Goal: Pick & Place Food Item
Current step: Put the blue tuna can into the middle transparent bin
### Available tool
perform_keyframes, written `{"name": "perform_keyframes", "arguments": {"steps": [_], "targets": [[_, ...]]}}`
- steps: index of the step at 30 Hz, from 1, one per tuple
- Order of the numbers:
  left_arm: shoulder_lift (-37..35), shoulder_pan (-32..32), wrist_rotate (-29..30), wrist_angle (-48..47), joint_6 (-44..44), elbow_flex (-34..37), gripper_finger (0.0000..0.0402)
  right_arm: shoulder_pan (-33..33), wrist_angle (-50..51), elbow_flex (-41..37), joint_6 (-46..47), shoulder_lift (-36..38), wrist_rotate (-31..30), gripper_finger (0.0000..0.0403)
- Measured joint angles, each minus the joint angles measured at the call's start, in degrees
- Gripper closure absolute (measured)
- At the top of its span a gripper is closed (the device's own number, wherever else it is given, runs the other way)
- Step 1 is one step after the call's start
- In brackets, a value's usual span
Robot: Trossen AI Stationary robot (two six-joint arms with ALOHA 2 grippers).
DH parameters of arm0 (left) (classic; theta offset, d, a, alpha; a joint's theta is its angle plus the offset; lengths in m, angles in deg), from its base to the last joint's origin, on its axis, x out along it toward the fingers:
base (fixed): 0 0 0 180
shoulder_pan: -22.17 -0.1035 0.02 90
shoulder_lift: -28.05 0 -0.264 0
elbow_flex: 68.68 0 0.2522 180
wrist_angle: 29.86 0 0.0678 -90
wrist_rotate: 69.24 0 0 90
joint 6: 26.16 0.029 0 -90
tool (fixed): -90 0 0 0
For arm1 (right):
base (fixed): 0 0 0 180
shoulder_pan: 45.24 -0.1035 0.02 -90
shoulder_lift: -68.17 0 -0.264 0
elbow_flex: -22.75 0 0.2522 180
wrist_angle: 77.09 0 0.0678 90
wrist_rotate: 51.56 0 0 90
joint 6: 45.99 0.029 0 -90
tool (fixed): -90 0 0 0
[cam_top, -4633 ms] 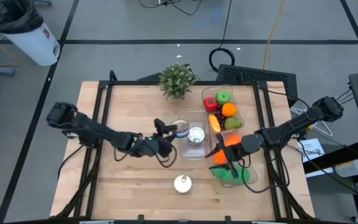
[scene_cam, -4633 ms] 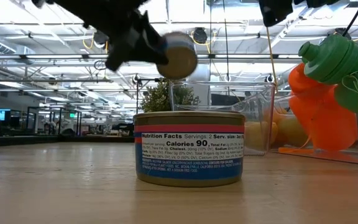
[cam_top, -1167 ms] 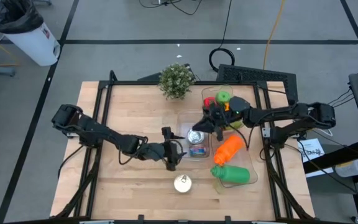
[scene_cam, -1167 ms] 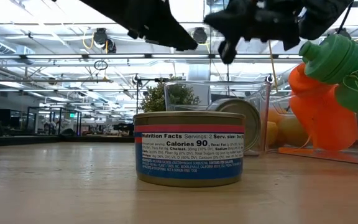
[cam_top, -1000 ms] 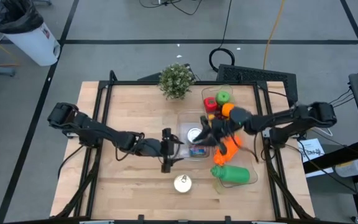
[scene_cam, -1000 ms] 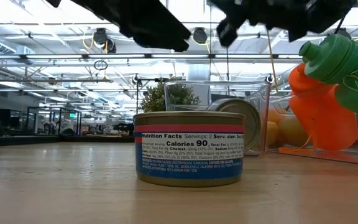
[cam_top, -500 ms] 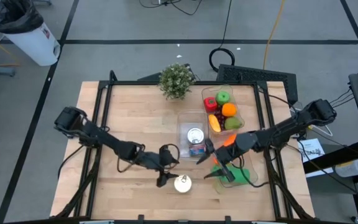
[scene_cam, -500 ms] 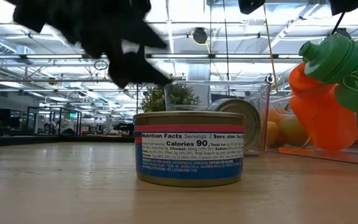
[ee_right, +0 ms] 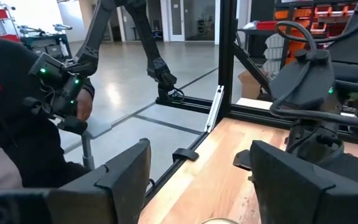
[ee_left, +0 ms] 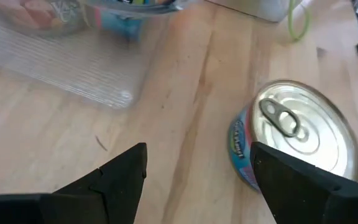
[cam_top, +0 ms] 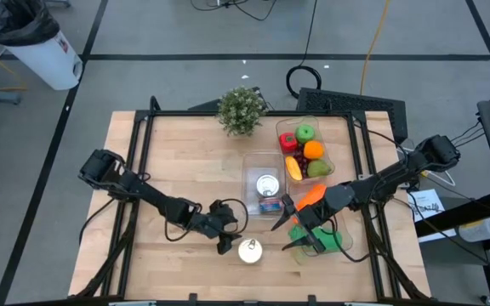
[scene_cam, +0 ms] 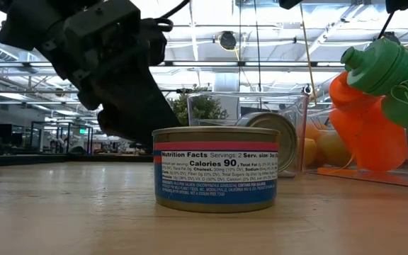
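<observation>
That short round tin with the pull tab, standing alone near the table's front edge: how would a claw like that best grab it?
Probably from straight above, one finger on each side of the curved wall. The short round tin with the pull tab stands upright on the wooden table, and its flat lid gives no hold. The open left gripper already hangs just beside it.

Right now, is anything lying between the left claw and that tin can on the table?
Nothing. In the left wrist view only bare wood separates the left gripper, jaws open, from the can. The high view shows the same.
</observation>
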Motion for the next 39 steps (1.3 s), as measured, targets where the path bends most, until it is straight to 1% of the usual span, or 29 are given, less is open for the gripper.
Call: {"name": "perform_keyframes", "arguments": {"steps": [7,12,17,20,25,29,31,35,39], "targets": [[0.0,1.2,0.0,1.7,-1.5,0.0,0.0117,0.0,0.4,0.0,0.0,0.0,0.0,0.0144],[3.1,1.4,-0.3,2.9,-4.6,0.0,0.0117,0.0,0.4,0.0,0.0,0.0,0.0,0.0148],[4.9,0.9,-0.4,4.7,-5.4,0.0,0.0117,0.0,0.4,0.0,0.0,0.0,0.0,0.0149],[4.0,0.2,-0.9,4.1,-5.0,0.0,0.0117,0.0,0.4,0.0,0.1,0.0,0.0,0.0149],[0.2,-0.2,-2.0,4.6,-3.1,0.0,0.0117,0.0,0.8,0.0,0.2,0.0,0.0,0.0149],[0.6,1.1,-2.0,5.1,-3.6,0.0,0.0117,0.0,0.9,0.0,0.2,0.0,0.0,0.0149],[1.9,1.5,-1.2,5.2,-4.6,0.0,0.0117,0.0,0.9,0.0,0.2,0.0,0.0,0.0149],[3.5,1.7,2.4,4.4,-6.4,-0.1,0.0117,0.0,1.0,0.0,0.2,0.0,0.0,0.0149],[3.2,1.1,4.1,-2.2,-9.2,-0.2,0.0117,0.0,1.1,0.0,0.3,0.0,0.0,0.0149]]}}
